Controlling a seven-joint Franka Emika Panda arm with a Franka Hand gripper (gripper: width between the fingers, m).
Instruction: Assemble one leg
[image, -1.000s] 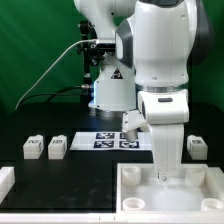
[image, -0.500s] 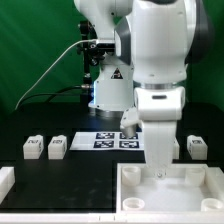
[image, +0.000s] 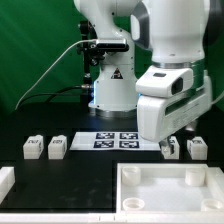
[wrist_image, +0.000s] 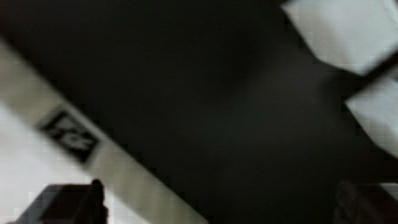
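Observation:
Four small white legs with black-and-white tags stand on the black table: two at the exterior view's left and two at its right. My gripper hangs just above and in front of the nearer right-hand leg, not touching it. In the wrist view the gripper is open and empty, one dark fingertip at each side with bare black table between them. The wrist view is blurred; a white strip with a tag crosses it.
The large white square panel with raised rim lies at the front. The marker board lies mid-table in front of the arm's base. A white part sits at the front left edge.
The arm has lifted up off the panel and swung toward the exterior view's right, so the hand now hangs over the two right-hand legs. The parts have not moved.

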